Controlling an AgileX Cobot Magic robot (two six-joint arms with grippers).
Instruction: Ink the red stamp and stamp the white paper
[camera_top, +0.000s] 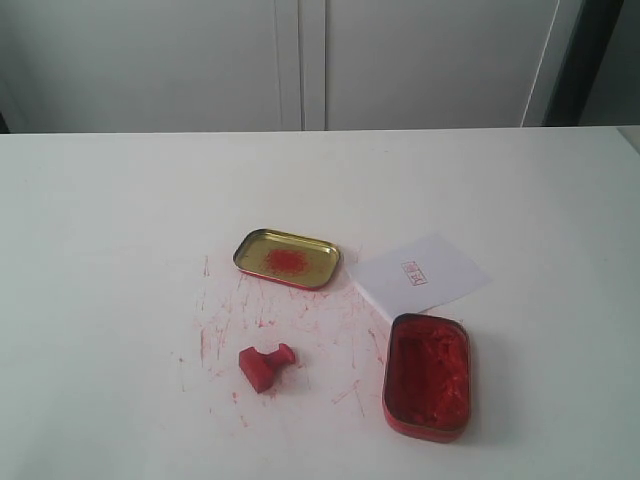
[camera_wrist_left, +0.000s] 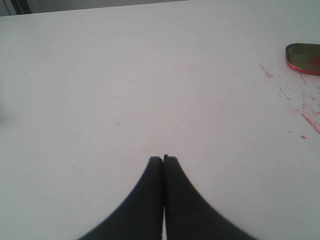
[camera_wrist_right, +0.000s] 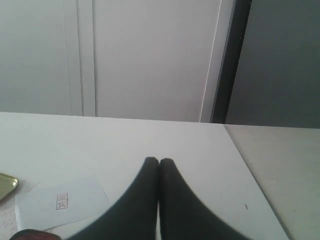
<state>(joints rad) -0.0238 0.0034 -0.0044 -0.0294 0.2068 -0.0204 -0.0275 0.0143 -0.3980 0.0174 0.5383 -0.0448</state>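
Jaws are not seen in the exterior view; neither arm enters it. On the table (camera_top: 100, 250) the red stamp (camera_top: 266, 366) lies left of the ink tin (camera_top: 427, 377), well apart from it, among red scratches (camera_top: 215, 335). It seems tipped on its side, knob toward the tin. Judged light, rigid hard plastic, possibly ink-slick. Best hold is across the knobbed handle, or the block's flanks first, to right it. The white paper (camera_top: 422, 272) sits just behind the tin; whether its near corner touches the rim, cannot tell. Thin and limp, it is likely to slide under a press. It carries a small red mark (camera_top: 414, 272), unreadable. The gold lid (camera_top: 287, 258) is behind and left of the tin.

Left wrist view: left gripper (camera_wrist_left: 163, 158) has its jaws pressed together, empty, over bare table. Only a corner of the gold lid (camera_wrist_left: 303, 58) shows; stamp, paper and tin are out of frame.

Right wrist view: right gripper (camera_wrist_right: 159, 160) has its jaws tight together, holding nothing. The white paper (camera_wrist_right: 62, 202) is visible, the ink tin (camera_wrist_right: 30, 234) cut to a red sliver, and the stamp is unseen.
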